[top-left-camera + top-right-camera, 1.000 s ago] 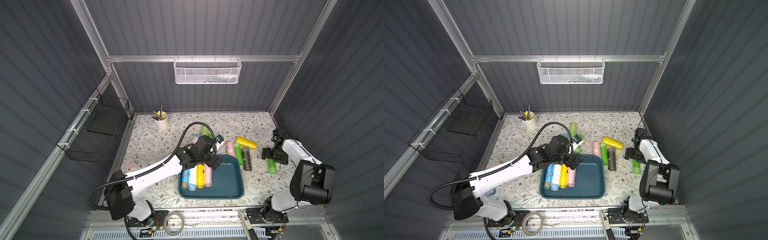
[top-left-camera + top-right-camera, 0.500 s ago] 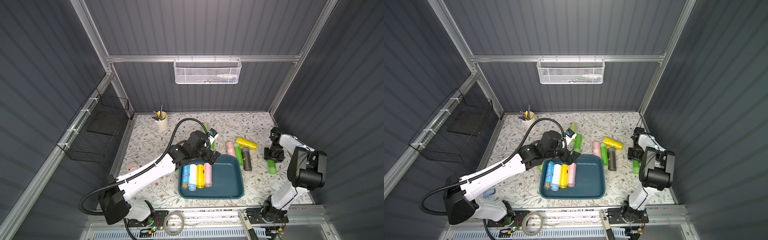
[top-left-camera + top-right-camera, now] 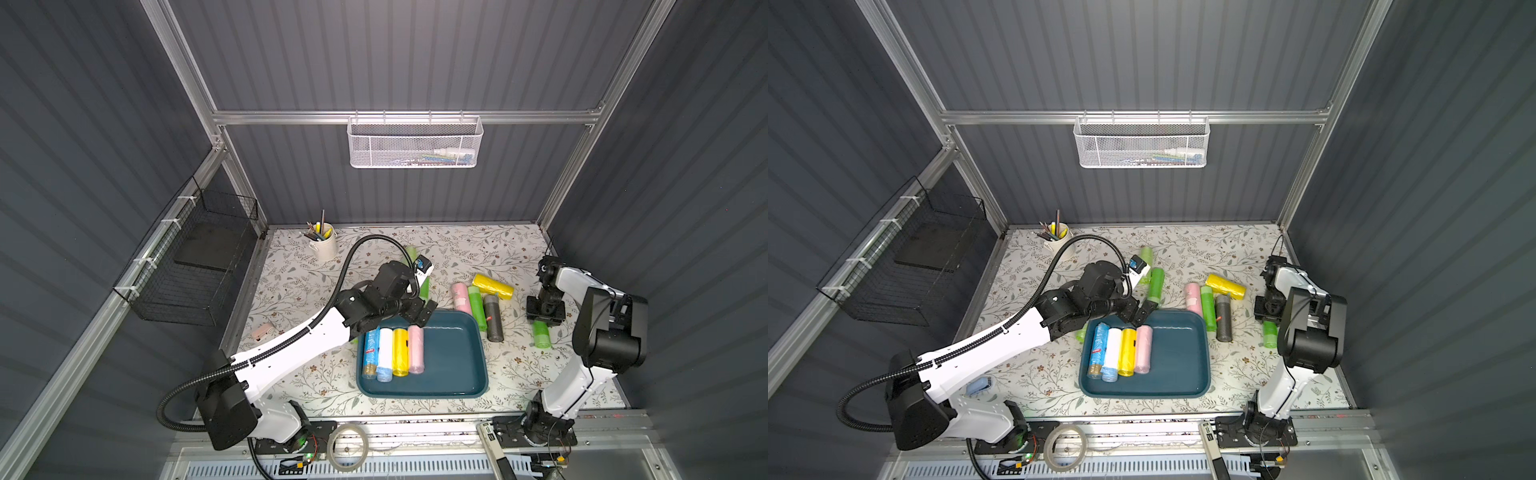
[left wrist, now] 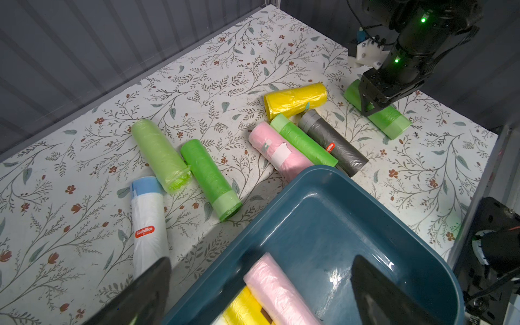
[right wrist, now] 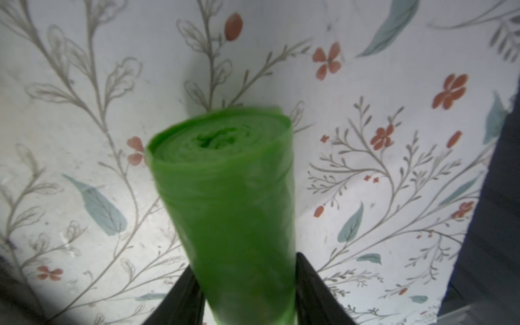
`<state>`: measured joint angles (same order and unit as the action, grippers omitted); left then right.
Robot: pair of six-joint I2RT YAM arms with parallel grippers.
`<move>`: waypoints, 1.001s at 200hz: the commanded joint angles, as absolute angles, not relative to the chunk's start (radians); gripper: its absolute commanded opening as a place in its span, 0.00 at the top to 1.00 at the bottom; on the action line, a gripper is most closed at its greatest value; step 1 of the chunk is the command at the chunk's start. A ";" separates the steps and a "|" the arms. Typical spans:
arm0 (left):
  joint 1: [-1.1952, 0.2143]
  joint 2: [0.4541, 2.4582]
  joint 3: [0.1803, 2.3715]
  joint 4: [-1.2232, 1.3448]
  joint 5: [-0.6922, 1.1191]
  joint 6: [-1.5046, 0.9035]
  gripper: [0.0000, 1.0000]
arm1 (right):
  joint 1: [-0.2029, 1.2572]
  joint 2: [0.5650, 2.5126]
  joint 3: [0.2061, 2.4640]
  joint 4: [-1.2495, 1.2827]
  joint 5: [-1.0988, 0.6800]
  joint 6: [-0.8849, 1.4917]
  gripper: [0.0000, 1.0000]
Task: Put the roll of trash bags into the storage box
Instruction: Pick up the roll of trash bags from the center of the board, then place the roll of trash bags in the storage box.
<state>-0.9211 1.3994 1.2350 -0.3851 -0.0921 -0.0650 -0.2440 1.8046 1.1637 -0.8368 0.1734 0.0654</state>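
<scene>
Four rolls [image 3: 392, 353] in storage box [image 3: 453, 361], L gripper [image 3: 423, 312] gaping (empty) above it, R gripper [image 3: 542, 321] pinching one green roll [image 3: 541, 337] nearby

Legible marks, left wrist view. A red oval sticker [image 4: 144, 232] reads "Sodalike" in white letters. It sits on the white film roll with a pale blue end [image 4: 147, 222], which lies on the floral counter [image 4: 84, 157] just ahead of one finger of the left pincer [image 4: 261, 260]. An orange-red sticker [image 4: 330, 147] marks the dark grey film roll [image 4: 342, 152], farther out from that pincer; its lettering is too small to read. In a top view, the red label [image 3: 371, 350] on the blue film roll [image 3: 370, 361] close behind the pincer is also illegible.
</scene>
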 commanded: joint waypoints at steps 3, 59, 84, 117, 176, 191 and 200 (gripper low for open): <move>-0.911 1.370 1.237 -0.402 -0.106 -0.074 0.00 | -0.238 1.792 1.179 -0.850 0.146 0.067 0.60; -0.763 1.400 1.227 -0.350 0.192 -0.097 0.00 | -0.178 1.676 1.157 -0.836 0.141 0.070 0.65; -0.757 1.432 1.227 -0.334 0.405 -0.034 0.00 | -0.159 1.557 1.145 -0.828 0.067 0.113 0.65; -0.757 1.396 1.200 -0.339 0.388 0.070 0.00 | -0.134 1.459 1.186 -0.887 -0.103 0.152 0.65; -0.757 1.099 0.789 0.020 0.442 0.458 0.00 | 0.017 1.300 1.182 -0.916 -0.310 0.255 0.64; -0.758 1.087 0.780 0.007 0.436 0.499 0.00 | 0.056 1.266 1.161 -0.901 -0.368 0.280 0.64; -0.755 1.100 0.804 -0.049 0.424 0.521 0.00 | 0.078 1.245 1.139 -0.887 -0.393 0.297 0.64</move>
<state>-0.7578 1.0966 0.7864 -0.0952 0.3954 0.3592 0.0303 1.2934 1.1751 -0.8913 -0.2607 0.2310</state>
